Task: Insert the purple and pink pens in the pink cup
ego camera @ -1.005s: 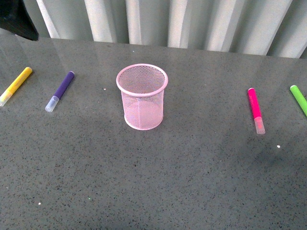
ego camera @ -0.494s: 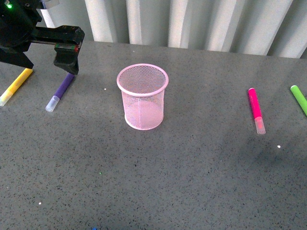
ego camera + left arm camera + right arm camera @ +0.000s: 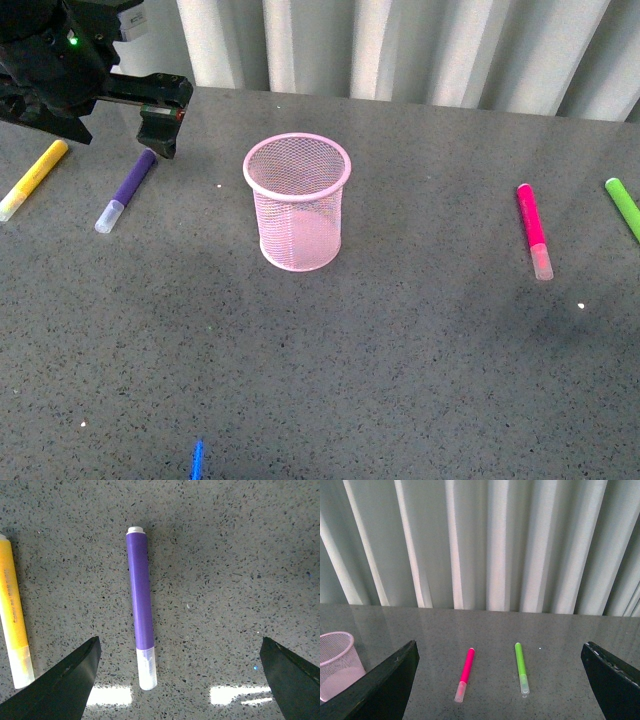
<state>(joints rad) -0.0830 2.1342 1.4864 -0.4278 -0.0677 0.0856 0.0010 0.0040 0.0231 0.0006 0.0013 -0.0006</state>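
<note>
The pink cup (image 3: pixel 297 200) stands upright in the middle of the grey table, also at the edge of the right wrist view (image 3: pixel 335 665). The purple pen (image 3: pixel 126 190) lies to its left. My left gripper (image 3: pixel 180 680) hovers open above the purple pen (image 3: pixel 140 605), whose pale cap lies near one finger (image 3: pixel 65 685); in the front view a finger (image 3: pixel 160 125) hangs over the pen's far end. The pink pen (image 3: pixel 533 230) lies to the cup's right. My right gripper (image 3: pixel 497 685) is open, raised and well short of the pink pen (image 3: pixel 465 674); it is outside the front view.
A yellow marker (image 3: pixel 33 178) lies left of the purple pen, parallel to it (image 3: pixel 14 625). A green marker (image 3: pixel 622 207) lies right of the pink pen (image 3: pixel 521 667). A small blue spot (image 3: pixel 197 460) shows at the table's front. A pleated curtain (image 3: pixel 400 45) hangs behind.
The left arm has come further into the front view from the upper left and shifted right, its gripper now over the purple pen. Pens and cup have not moved.
</note>
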